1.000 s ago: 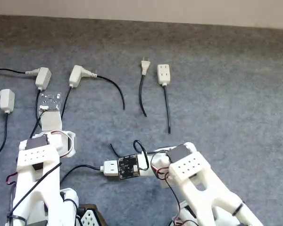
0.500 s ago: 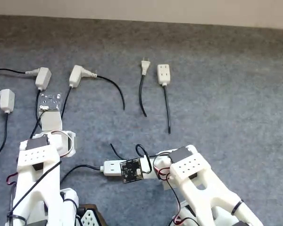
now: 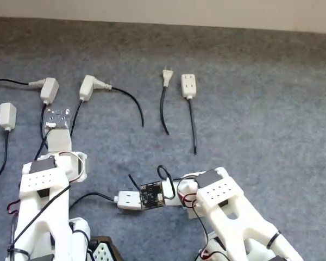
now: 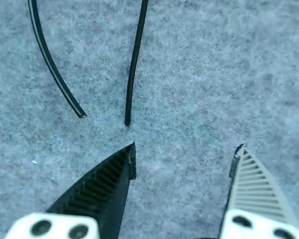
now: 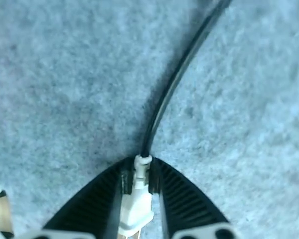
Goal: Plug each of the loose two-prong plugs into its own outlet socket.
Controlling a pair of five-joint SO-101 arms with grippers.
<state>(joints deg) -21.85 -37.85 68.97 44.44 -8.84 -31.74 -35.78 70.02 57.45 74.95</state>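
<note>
Your right arm [image 3: 217,196] had drawn back toward its base, dragging the white cord fitting [image 3: 127,200] along. That left it well apart from the outlet socket [image 3: 188,85] and the loose plug [image 3: 167,75] up the grey surface [image 3: 261,109], so no mating looked near. Your left wrist view had the left gripper [image 4: 184,154] released over bare surface, with two black cord ends [image 4: 127,119] just ahead. Your right wrist view settled what the high one left unclear: the right gripper [image 5: 139,162] was clenched on the fitting, its cord running away from the fingers.

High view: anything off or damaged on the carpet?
Nothing spilled or broken. One oddity: the two-prong plug and the outlet socket beside it each trail a short cord that stops in a loose end, connected to nothing.
</note>
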